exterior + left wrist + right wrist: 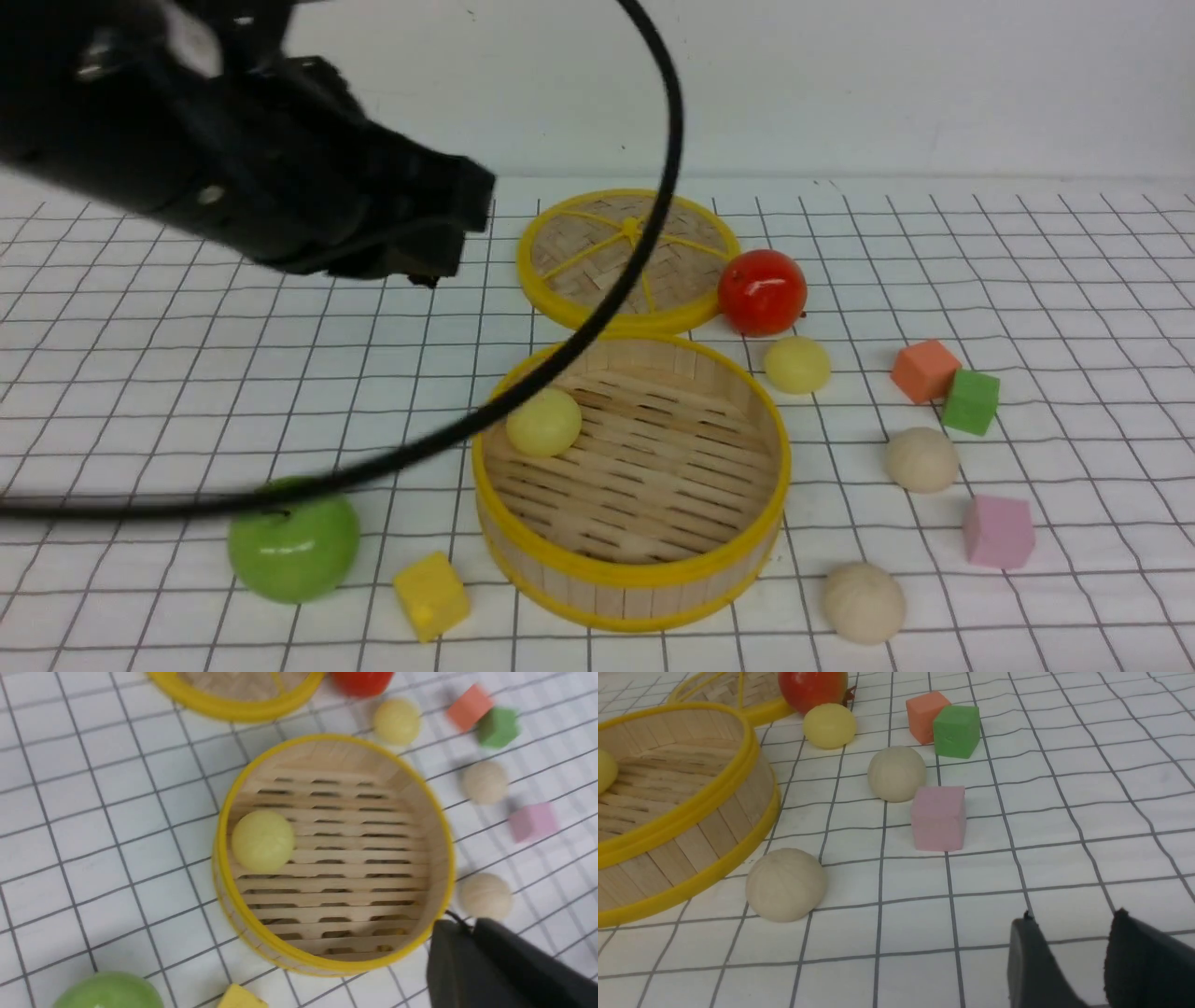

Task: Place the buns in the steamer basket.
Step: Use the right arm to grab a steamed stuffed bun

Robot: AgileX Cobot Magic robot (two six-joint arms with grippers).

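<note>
One pale yellow bun (543,422) already lies inside the steamer basket (625,583), against its left wall; the basket sits mid-bench, toward the near edge. Three buns wait on the bench to its right: a second yellow bun (796,364) just beside the red apple (762,291), a beige bun (922,459) between the green cube (971,401) and the pink cube (999,532), and another beige bun (864,602) close to the near edge.

The left fingers (514,970) hang above the basket's rim and seem pressed together on nothing, though only their tips show. The right fingers (1031,961) stand apart and empty, low over the bench.

The near-edge beige bun looks the natural next pick for the right arm. The arm should come down from above, straddle the ball at its widest girth and close softly. It should lift well clear of the yellow rim, then release low over the slats so the ball settles instead of rolling. The pink cube nearby needs a margin.

The buns are matte spheres with faint pleats, likely to roll if nudged. The basket has a slatted bamboo floor and a wooden-strip wall; the flat woven lid (691,261) lies toward the far edge. The cubes look like soft foam and the apples are glossy
</note>
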